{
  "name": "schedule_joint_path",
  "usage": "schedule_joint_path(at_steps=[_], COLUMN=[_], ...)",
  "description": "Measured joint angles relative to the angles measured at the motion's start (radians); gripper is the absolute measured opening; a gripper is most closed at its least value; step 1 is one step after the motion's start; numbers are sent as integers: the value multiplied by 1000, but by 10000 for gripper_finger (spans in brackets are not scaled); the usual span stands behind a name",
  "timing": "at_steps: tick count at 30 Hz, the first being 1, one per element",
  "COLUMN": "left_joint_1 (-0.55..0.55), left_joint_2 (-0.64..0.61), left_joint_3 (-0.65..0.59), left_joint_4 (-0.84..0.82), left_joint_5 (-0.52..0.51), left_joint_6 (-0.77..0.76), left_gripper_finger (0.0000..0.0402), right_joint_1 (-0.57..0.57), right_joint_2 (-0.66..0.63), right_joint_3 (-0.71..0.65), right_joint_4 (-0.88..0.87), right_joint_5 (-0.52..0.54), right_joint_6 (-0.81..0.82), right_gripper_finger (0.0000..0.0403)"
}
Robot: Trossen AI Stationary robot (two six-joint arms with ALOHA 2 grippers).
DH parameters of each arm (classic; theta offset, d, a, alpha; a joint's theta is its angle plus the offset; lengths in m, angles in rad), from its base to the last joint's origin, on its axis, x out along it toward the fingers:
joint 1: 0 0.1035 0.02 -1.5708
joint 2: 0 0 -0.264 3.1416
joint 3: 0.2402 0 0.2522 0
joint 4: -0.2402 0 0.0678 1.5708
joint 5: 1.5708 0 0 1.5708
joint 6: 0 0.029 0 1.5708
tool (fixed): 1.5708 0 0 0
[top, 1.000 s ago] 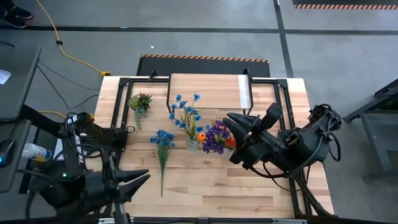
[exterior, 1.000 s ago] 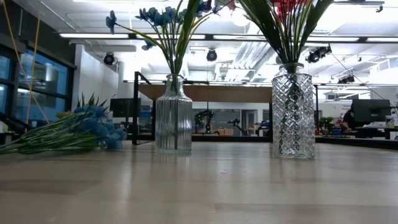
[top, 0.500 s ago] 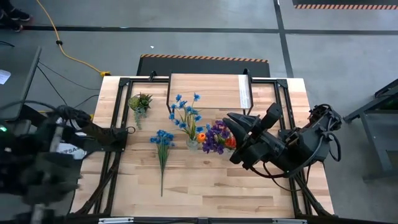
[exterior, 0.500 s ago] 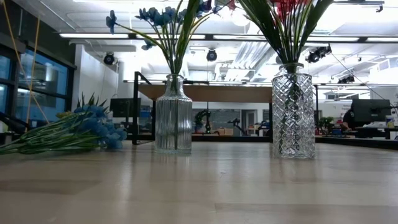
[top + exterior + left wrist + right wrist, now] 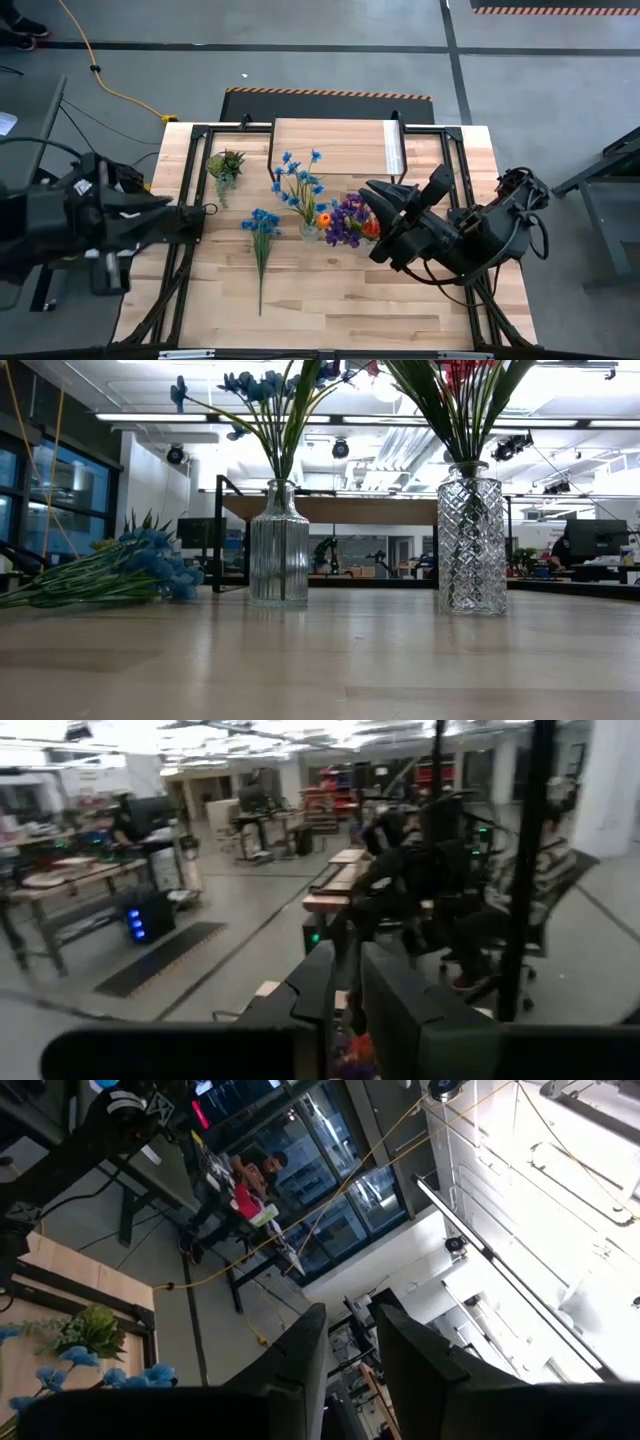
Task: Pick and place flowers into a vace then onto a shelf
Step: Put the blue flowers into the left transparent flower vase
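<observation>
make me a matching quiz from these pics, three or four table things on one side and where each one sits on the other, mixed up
Things:
1. loose bunch of blue flowers
2. ribbed clear glass vase
3. diamond-cut clear glass vase
4. small spiky green potted plant

Places or states:
A. holds red, purple and maroon flowers, close to the right gripper
B. stands by the table's far left corner, left of the light-wood shelf
C. lies flat on the plank tabletop, in no vase
D. holds blue flowers with one orange bloom

Pairs: 1-C, 2-D, 3-A, 4-B
</observation>
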Motion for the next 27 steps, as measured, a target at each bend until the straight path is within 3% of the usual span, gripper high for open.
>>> schedule_joint_path(at_steps=[12, 16, 21, 24, 27], left_joint_1=[-2, -1, 44, 115, 216], left_joint_2=[66, 104, 114, 124, 145], left_joint_3=[-18, -19, -19, -20, -26], left_joint_4=[-3, -103, -502, -732, -840], left_joint_5=[1, 198, 439, 598, 788], left_joint_6=[-158, -326, -868, -1166, -1308], left_gripper_finger=[75, 40, 24, 52, 97], right_joint_1=[0, 0, 0, 0, 0], right_joint_2=[0, 0, 0, 0, 0], right_joint_3=[0, 0, 0, 0, 0], right_joint_4=[-1, 0, 0, -1, -1], right_joint_5=[5, 5, 6, 6, 16], right_joint_6=[7, 8, 8, 23, 50], right_gripper_finger=[83, 83, 83, 83, 83])
